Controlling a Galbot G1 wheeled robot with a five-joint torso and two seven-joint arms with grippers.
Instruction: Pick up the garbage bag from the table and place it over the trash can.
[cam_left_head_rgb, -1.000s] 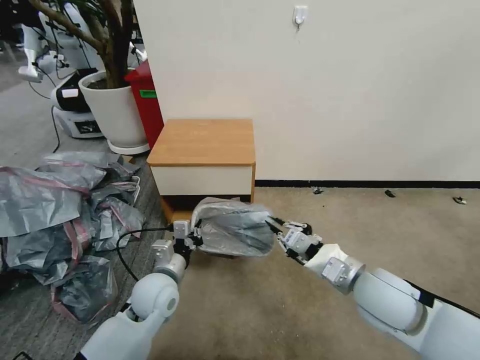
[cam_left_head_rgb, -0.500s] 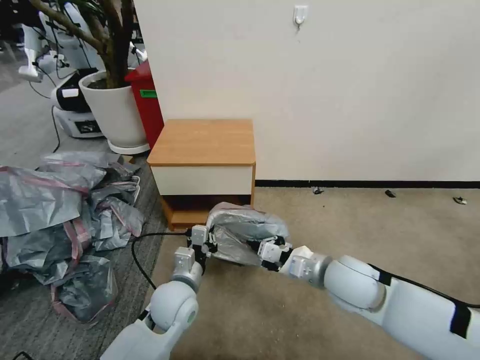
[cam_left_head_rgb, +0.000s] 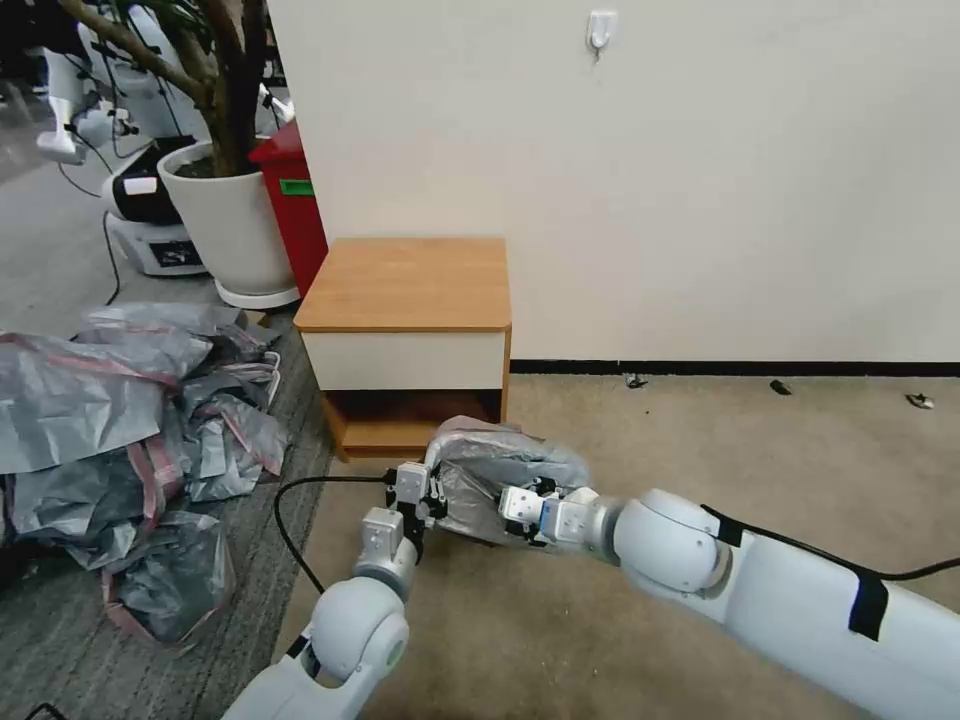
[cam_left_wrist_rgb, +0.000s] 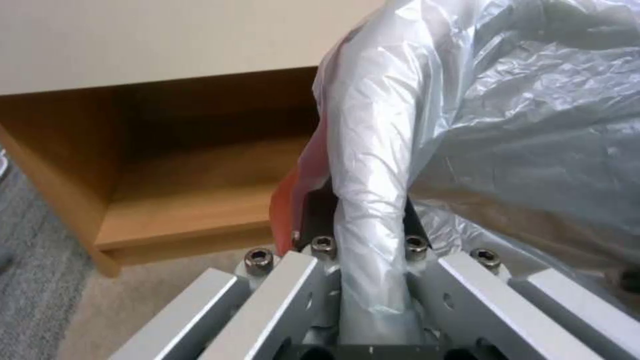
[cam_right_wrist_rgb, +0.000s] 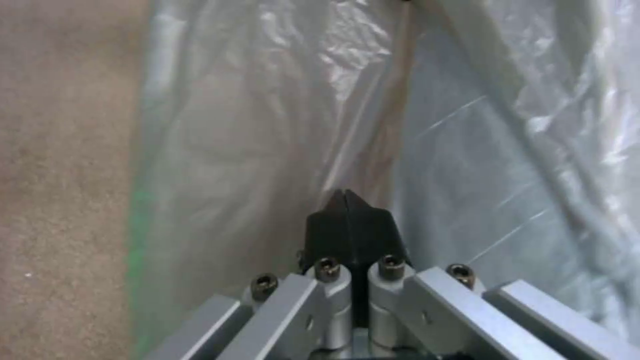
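The garbage bag, grey crinkly film with a pinkish-red rim, bulges in a boxy mound held above the carpet just in front of the table. The trash can is in view behind the table. My left gripper is at the bag's left side. In the left wrist view it is shut on a twisted strand of the bag, red rim beside it. My right gripper is low against the bag's front. In the right wrist view its black tips are pressed together where a crease of the film runs in.
A heap of grey bags lies on the floor at left. A white plant pot and a red bin stand behind it. A black cable loops by my left arm. Open carpet lies to the right.
The bag is still in mid-air and has shifted right. My left gripper followed it. My right arm swung left and lower, from the bag's right edge to its front.
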